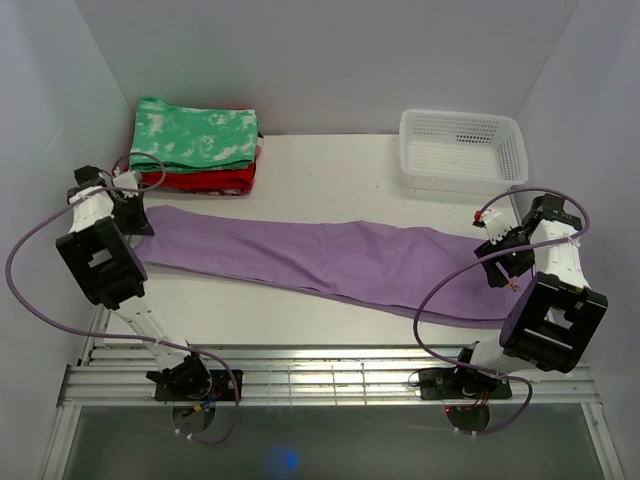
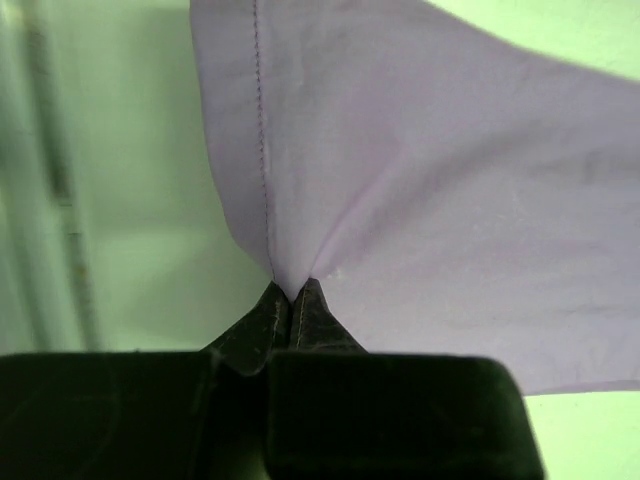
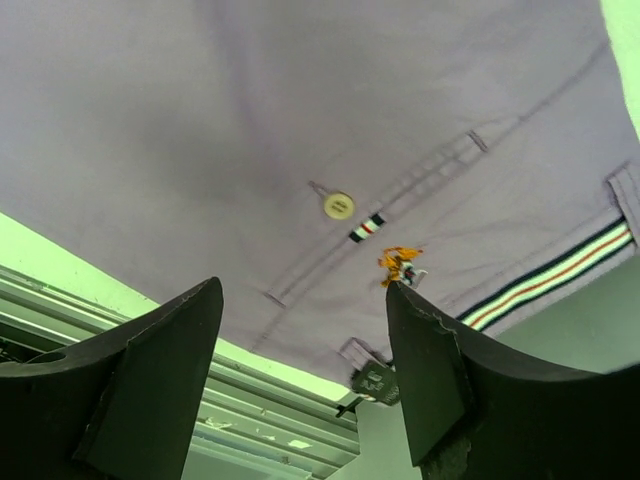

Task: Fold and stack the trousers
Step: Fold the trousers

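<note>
L jaws pinch trousers (hem?); R jaws apart.

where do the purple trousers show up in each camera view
Top external: the trousers stretch across the table, left to right.
Left wrist: the trousers fill the upper right, an edge pinched in the shut left gripper.
Right wrist: the trousers fill the top, waist end with its button, beyond the open right gripper.
Shared landmark: the pale table bordering the fabric.
</note>
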### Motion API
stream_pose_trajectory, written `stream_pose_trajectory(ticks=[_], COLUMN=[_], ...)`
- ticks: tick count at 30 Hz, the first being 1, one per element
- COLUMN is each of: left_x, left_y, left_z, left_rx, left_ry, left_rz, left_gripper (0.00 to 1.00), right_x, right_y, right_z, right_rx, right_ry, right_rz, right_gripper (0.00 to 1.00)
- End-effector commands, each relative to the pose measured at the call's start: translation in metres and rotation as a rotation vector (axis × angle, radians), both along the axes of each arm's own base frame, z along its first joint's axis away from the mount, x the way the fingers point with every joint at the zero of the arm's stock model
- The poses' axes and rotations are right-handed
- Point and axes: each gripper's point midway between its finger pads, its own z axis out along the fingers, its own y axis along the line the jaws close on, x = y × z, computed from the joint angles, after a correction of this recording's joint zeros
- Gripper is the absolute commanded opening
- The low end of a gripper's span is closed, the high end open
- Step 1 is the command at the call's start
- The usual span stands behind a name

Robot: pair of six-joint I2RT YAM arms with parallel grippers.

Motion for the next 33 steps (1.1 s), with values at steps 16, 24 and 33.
stream_pose_trajectory(ticks=[16, 24, 33], left_x=[-0.009, -0.023, -0.037], left_y=[-0.071, -0.224, -0.329], left_z=[0.179, 0.192, 0.154], left_rx=[-0.211, -0.412, -0.376], left_ry=[-0.244, -0.272, -0.255], left_rz=[-0.21, -0.41, -0.386], left_gripper=[0.0, 0.0, 0.0], right_x=[0.005, 0.001, 0.001], right_y=[0.018, 0.014, 0.011], right_z=[0.023, 0.02, 0.024], right_rx=[0.105, 0.132, 0.144], right_ry=[-0.018, -0.004, 0.015], right_rz=[0.008, -0.029, -0.046], right_gripper=[0.75, 0.77, 0.77])
